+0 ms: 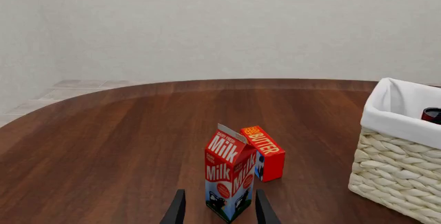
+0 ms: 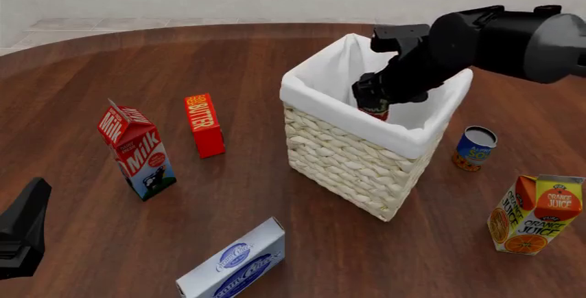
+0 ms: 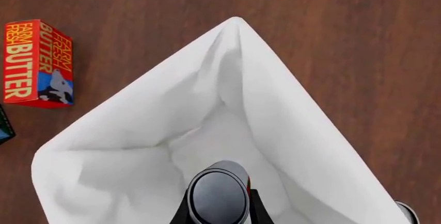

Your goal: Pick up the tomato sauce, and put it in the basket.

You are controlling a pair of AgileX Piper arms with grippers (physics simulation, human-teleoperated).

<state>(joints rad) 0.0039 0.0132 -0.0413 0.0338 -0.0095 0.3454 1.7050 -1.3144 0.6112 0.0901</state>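
Note:
The tomato sauce (image 2: 374, 111) is a small red-labelled can, and my right gripper (image 2: 375, 100) is shut on it inside the mouth of the basket (image 2: 353, 161). It hangs just below the white cloth rim. From the right wrist its silver top (image 3: 218, 193) shows between the two fingers (image 3: 254, 206), above the basket's white lining (image 3: 138, 146). My left gripper (image 1: 219, 211) is open and holds nothing. It stays low at the table's near left (image 2: 23, 233), short of the milk carton (image 1: 229, 177).
A milk carton (image 2: 137, 150) and a red butter box (image 2: 204, 124) stand left of the basket. A blue and white box (image 2: 233, 264) lies at the front. Right of the basket are a blue-labelled can (image 2: 474, 147) and an orange juice carton (image 2: 537, 213).

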